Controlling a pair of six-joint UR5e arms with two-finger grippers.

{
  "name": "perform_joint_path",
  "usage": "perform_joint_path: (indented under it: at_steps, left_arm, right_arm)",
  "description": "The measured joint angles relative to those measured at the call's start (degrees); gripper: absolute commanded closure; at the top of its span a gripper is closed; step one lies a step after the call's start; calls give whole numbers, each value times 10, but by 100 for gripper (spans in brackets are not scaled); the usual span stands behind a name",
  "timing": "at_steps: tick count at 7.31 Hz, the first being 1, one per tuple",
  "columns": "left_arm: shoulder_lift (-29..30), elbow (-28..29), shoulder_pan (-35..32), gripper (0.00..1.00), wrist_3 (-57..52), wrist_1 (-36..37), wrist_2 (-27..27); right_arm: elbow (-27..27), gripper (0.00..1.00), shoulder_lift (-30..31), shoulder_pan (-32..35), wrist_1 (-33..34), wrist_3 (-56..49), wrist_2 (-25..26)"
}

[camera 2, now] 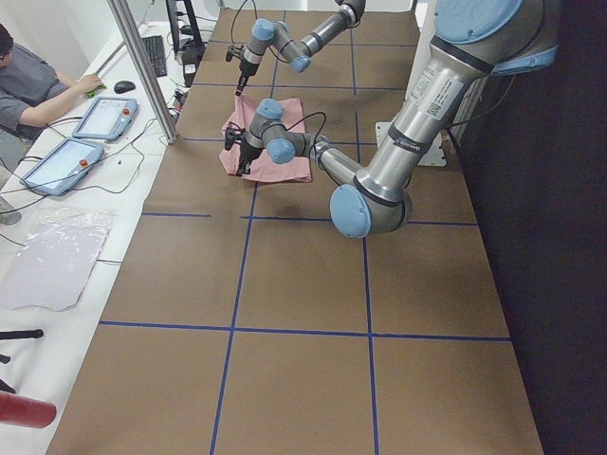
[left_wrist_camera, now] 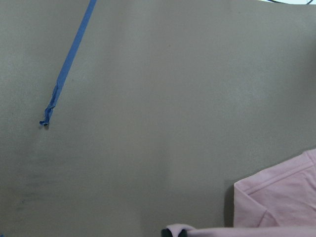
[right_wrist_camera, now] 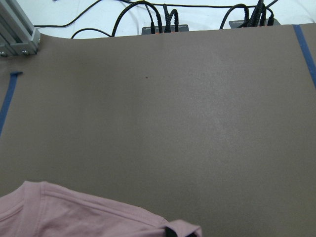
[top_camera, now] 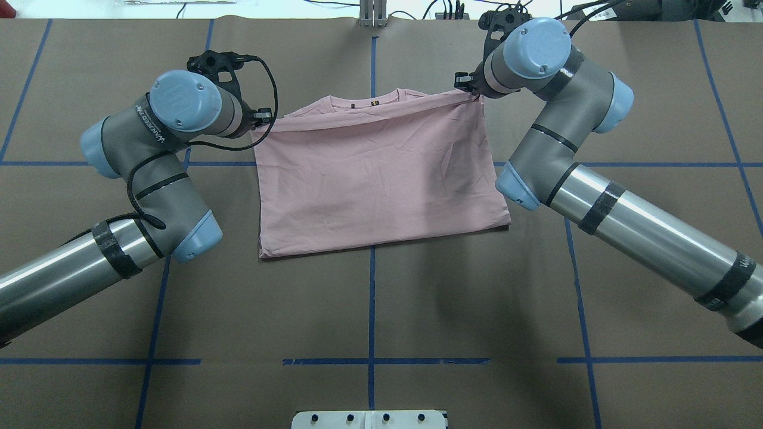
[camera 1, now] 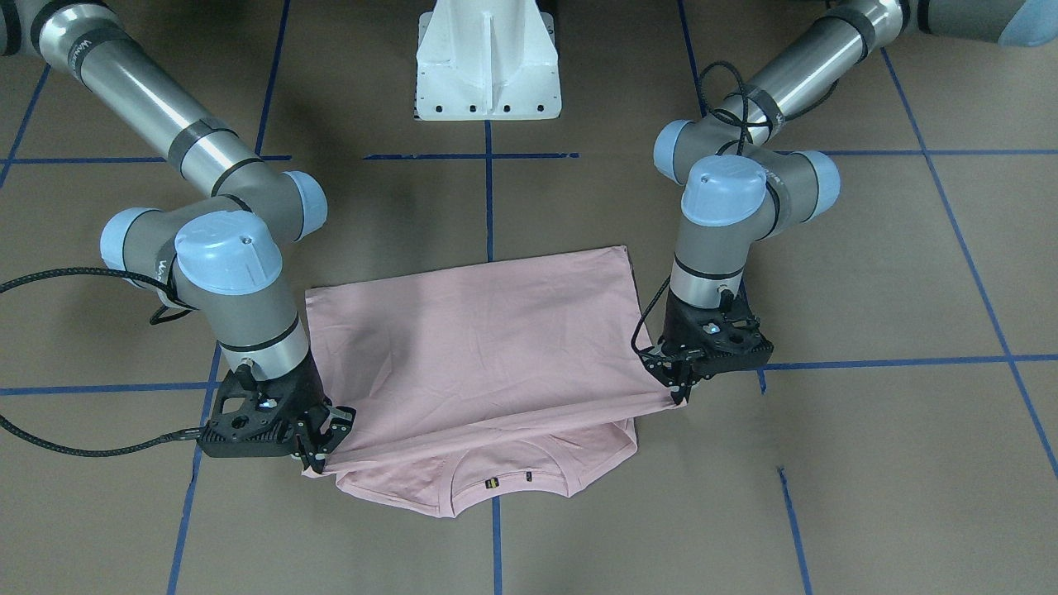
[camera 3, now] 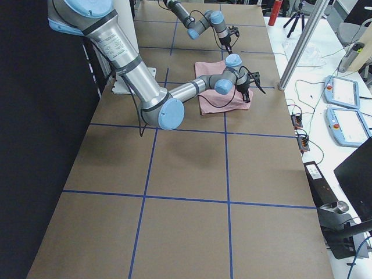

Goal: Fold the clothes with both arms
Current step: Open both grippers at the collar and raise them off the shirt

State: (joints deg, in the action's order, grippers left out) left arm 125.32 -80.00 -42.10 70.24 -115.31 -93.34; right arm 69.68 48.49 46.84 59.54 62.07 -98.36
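Pink T-shirt (camera 1: pixel 479 347) sits mid-fold, left tool (camera 1: pixel 682 388) and right tool (camera 1: pixel 318 450) each pinching a corner just short of its collar (camera 1: pixel 508 481); the next move probably calls for lowering and releasing.

Robot lab: teach pendants (camera 2: pixel 102 117), taped table (top_camera: pixel 417 298)
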Motion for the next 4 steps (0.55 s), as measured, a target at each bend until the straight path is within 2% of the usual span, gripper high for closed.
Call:
perform_joint_path:
  at_steps: [1,2,4]
  left_arm:
    - [2,0,0,76,0,0,0]
    - [3,-1,0,1,0,-1,0]
    - [5,-1,0,0,0,-4,0]
  right_arm:
    - [0,93,-1,0,-1,1,-1]
    - [2,1,1,0,-8,3,-1]
    - [4,0,9,-1,-27,7,-10]
